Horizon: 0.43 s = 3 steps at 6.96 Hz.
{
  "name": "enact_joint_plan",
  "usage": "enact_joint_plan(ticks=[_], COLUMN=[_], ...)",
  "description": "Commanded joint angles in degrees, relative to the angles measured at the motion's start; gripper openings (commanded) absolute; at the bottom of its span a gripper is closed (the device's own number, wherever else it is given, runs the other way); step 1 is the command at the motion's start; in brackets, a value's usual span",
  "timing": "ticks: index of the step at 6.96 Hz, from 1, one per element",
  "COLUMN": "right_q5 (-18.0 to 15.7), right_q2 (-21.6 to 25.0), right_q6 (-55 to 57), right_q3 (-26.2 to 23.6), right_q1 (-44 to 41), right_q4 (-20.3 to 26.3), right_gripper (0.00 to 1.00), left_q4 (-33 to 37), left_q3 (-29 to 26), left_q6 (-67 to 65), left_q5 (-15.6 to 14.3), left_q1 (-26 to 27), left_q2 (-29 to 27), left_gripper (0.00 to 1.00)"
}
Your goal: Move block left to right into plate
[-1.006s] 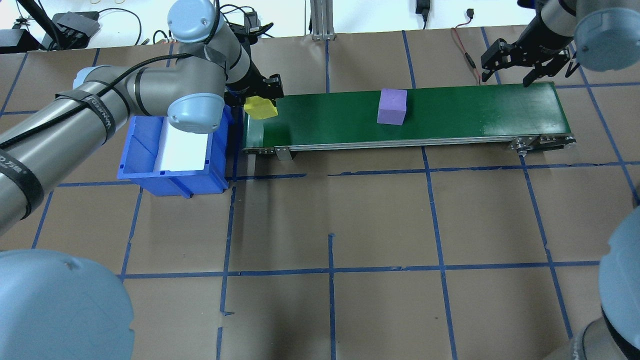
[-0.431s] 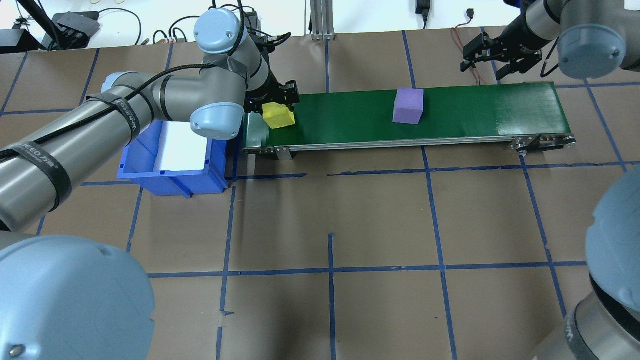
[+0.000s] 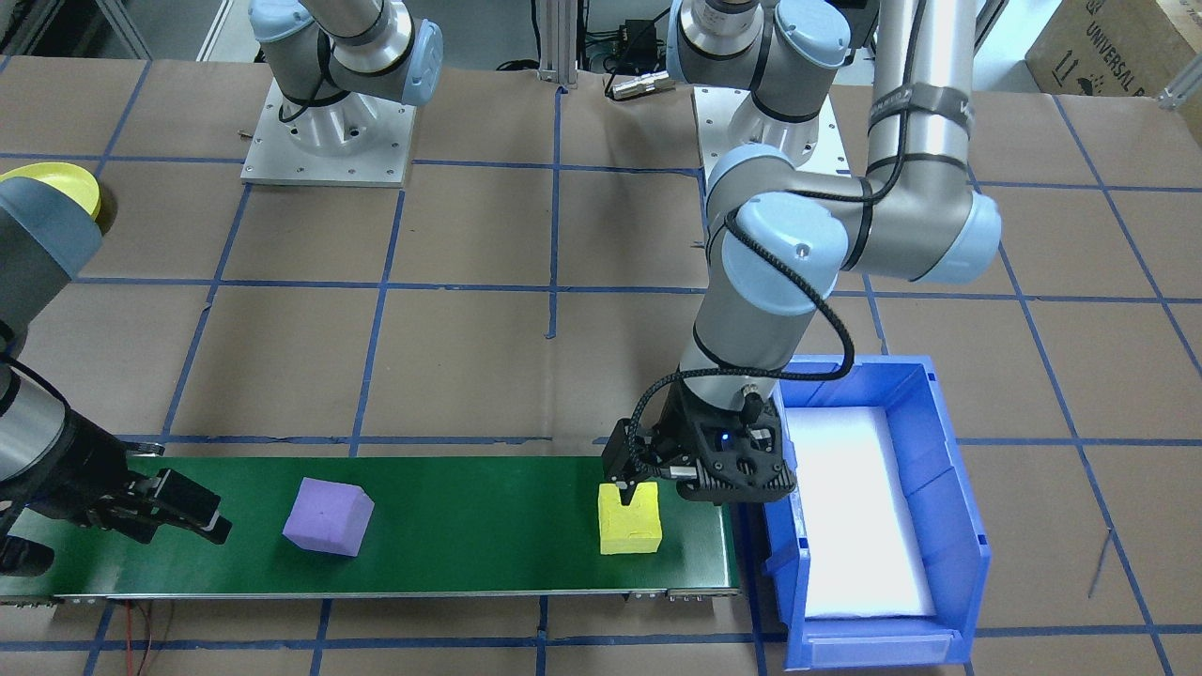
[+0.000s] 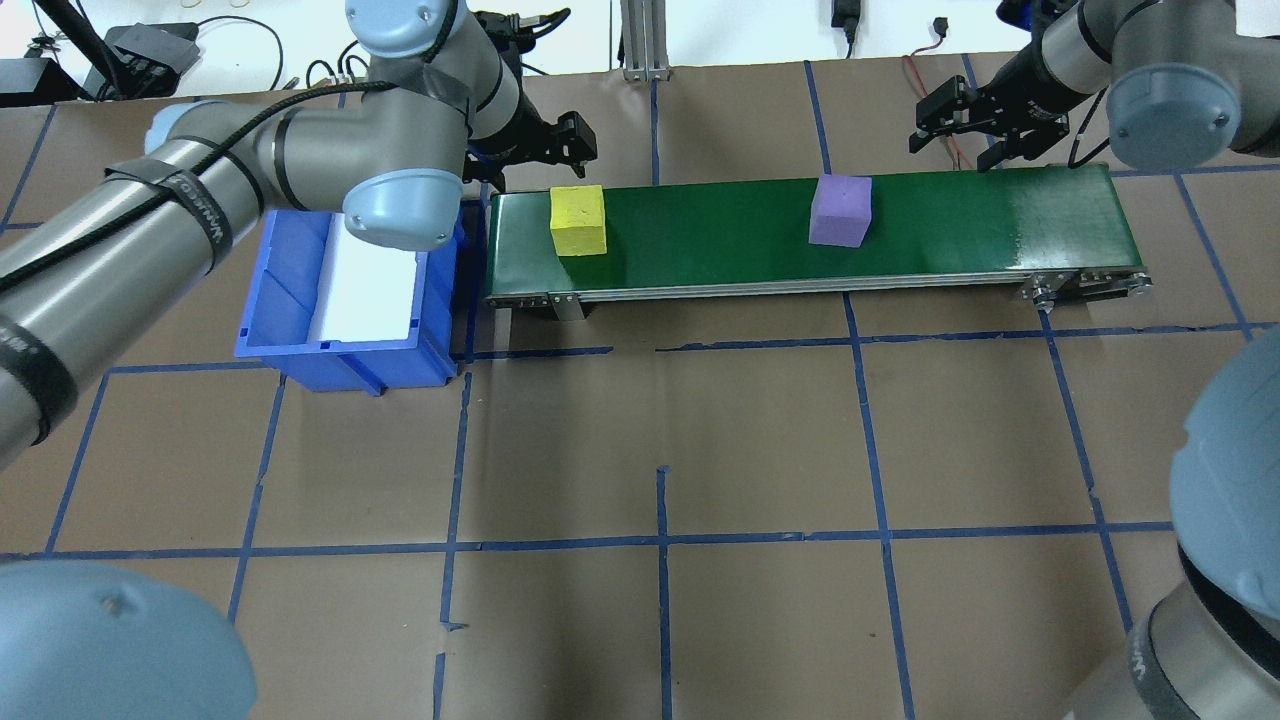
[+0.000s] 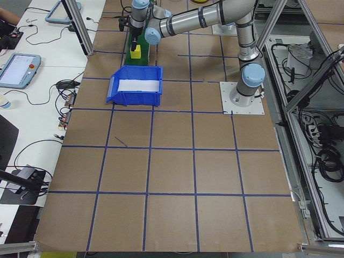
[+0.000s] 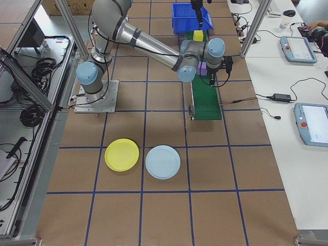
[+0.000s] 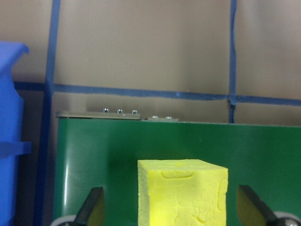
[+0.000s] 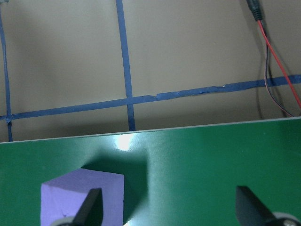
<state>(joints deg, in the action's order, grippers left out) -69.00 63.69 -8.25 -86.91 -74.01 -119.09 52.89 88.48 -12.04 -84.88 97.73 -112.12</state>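
Note:
A yellow block [image 4: 578,220] [image 3: 629,518] rests free on the left end of the green conveyor belt [image 4: 950,220]. My left gripper [image 4: 565,140] [image 7: 169,212] hovers open just above and behind it, fingers wide on either side. A purple block [image 4: 840,210] [image 3: 328,516] sits mid-belt. My right gripper [image 4: 960,140] [image 3: 202,518] is open over the belt's far edge, to the purple block's right; in its wrist view that block [image 8: 82,197] shows at lower left. The yellow plate [image 6: 121,154] [image 3: 52,183] lies on the table past the belt's right end.
A blue bin [image 4: 345,360] [image 3: 967,526] with a white liner stands against the belt's left end. A light blue plate [image 6: 163,162] lies beside the yellow one. Cables and a red wire [image 8: 277,70] run behind the belt. Brown table with a blue tape grid.
The left gripper carried the yellow block onto the belt, let go and drew back. The purple block rode rightwards along the belt. The right gripper shifted left towards it.

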Motion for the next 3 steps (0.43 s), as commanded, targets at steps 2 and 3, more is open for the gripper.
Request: enact_joint_plan(ticks=[2,3], right_q5=[0.0,0.0], right_q2=[0.3,0.3], right_q6=[0.5,0.5], right_q3=[-0.7,-1.8], right_q1=[-0.3,-0.5], right_q4=[-0.1,0.1], right_gripper=[1.00,1.00], left_q4=[18.8,22.0], left_q3=[0.2,0.6], left_q6=[0.2,0.2], left_q5=[-2.7,-2.7], left_q1=[-4.5,-5.9], left_q2=[13.0,15.1], left_gripper=[1.00,1.00])
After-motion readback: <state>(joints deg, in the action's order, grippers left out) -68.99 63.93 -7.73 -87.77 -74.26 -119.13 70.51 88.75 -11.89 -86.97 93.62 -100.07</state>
